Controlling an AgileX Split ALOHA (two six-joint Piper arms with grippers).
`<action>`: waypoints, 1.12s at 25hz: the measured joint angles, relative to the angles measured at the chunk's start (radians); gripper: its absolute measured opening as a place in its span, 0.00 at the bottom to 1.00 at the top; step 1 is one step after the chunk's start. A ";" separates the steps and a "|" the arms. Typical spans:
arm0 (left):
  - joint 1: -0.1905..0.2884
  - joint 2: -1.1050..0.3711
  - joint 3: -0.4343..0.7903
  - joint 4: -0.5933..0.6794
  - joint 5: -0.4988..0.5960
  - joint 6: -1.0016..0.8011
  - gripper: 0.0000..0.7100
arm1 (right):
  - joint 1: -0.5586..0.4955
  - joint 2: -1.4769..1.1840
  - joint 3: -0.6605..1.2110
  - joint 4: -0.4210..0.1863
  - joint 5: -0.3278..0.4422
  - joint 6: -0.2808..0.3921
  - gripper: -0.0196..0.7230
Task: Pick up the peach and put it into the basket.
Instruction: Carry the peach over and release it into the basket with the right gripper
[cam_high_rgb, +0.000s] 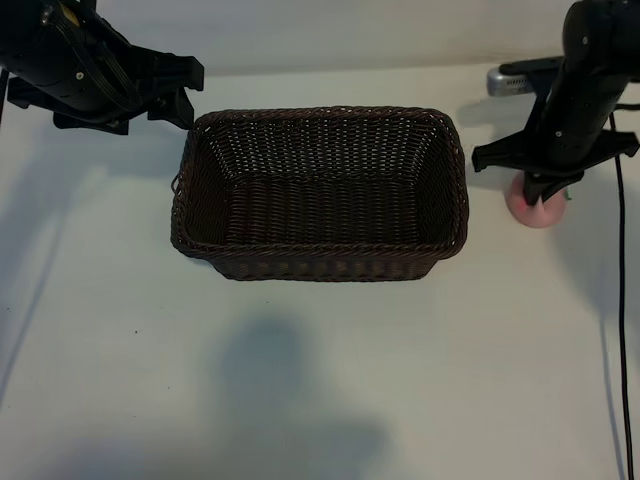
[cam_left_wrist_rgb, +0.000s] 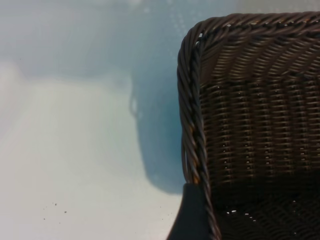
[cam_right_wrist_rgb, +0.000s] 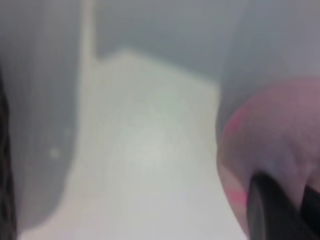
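No brand, label or legible writing shows on any item.

Right tool (cam_high_rgb: 541, 192): pointed straight down over the peach (cam_high_rgb: 537, 207), on the counter (cam_high_rgb: 300, 380) to the right of the basket (cam_high_rgb: 320, 262), apart from its wall. The exterior view shows the arm covering the top of the fruit; the right wrist view shows a dark fingertip (cam_right_wrist_rgb: 270, 210) lying against the pink skin. The fingers appear drawn in on the fruit, though the exact contact on both sides cannot be seen. The peach sits on the counter surface.

Peach: small, round, pale pink with a stronger pink blush along one side. Only its lower half is visible from outside.

Basket: large, rectangular, dark-brown wicker, rounded corners, braided rim, deep sloping sides. It stands upright mid-counter.

Left tool (cam_high_rgb: 170, 95): parked beyond the basket's far left corner, tilted downward toward it, fingers spread wide and gripping nothing. Its wrist view shows the basket's corner rim and bare counter beside it.

The grey object (cam_high_rgb: 510, 80) at the right arm is a camera mounted on it.
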 joint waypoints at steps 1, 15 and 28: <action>0.000 0.000 0.000 0.000 0.000 0.000 0.84 | 0.000 -0.019 0.000 -0.006 0.006 0.000 0.08; 0.000 0.000 0.000 0.000 0.000 0.000 0.83 | 0.000 -0.306 0.000 -0.004 0.063 0.000 0.08; 0.000 0.000 0.000 0.000 0.000 0.003 0.83 | 0.220 -0.310 0.000 0.089 0.081 -0.011 0.08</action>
